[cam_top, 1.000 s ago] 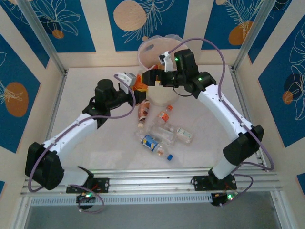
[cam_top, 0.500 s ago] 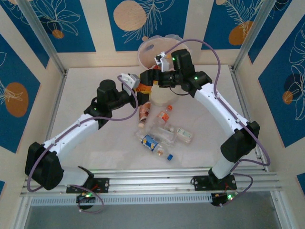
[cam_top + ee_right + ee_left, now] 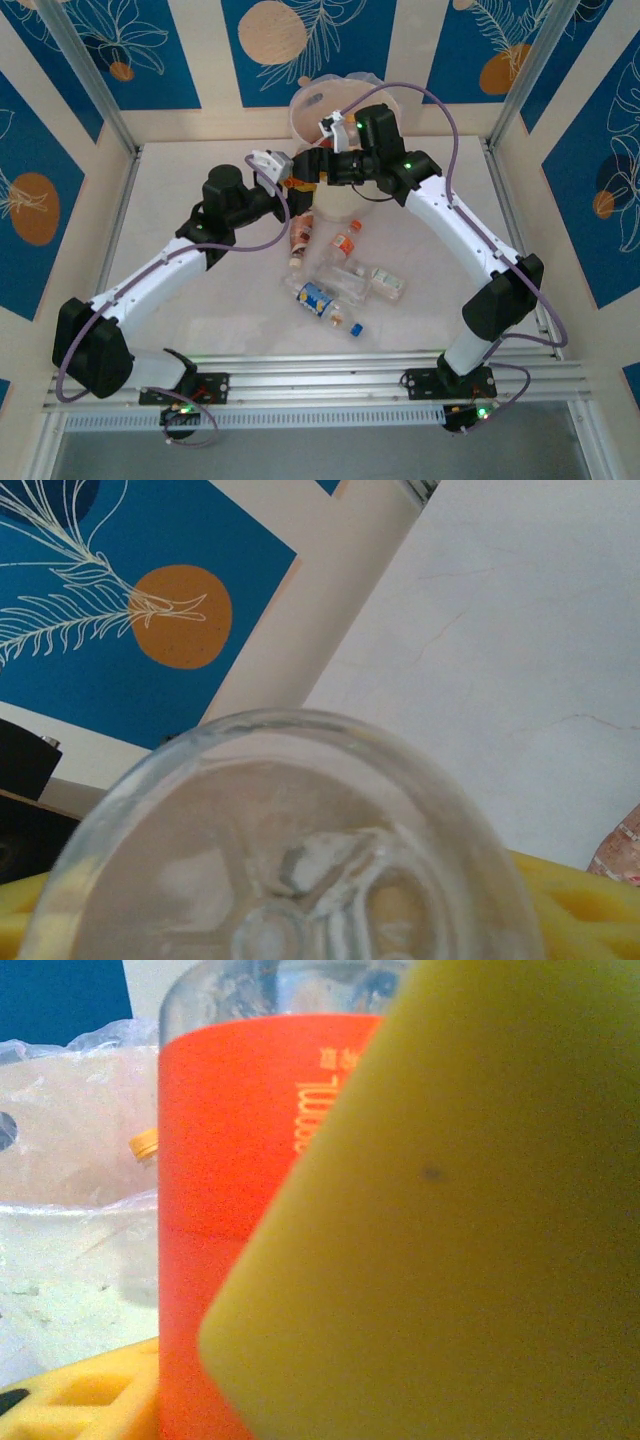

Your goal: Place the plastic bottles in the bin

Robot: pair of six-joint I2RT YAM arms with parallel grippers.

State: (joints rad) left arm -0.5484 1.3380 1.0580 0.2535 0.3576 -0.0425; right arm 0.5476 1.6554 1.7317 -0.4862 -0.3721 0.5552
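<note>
- Overhead, I see a white table inside a metal frame, with blue wall panels bearing orange discs all round.
- Bin stands at twelve o'clock, and loose plastic bottles lie mid-table.
- My left gripper pinches an orange-labelled bottle at the bin's eight o'clock.
- Right gripper meets it there; I cannot tell whether it is spread or clamped.

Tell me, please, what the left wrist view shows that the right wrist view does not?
Left wrist: an orange-labelled bottle held between the left pincer's fingers, with the bag-lined bin behind. Right wrist: a clear bottle base seen end-on, a blue wall panel and the white table, with the right pincer's finger below. Both: a bottle close to the lens beside yellow foam; whether it is one bottle, I cannot tell.
</note>
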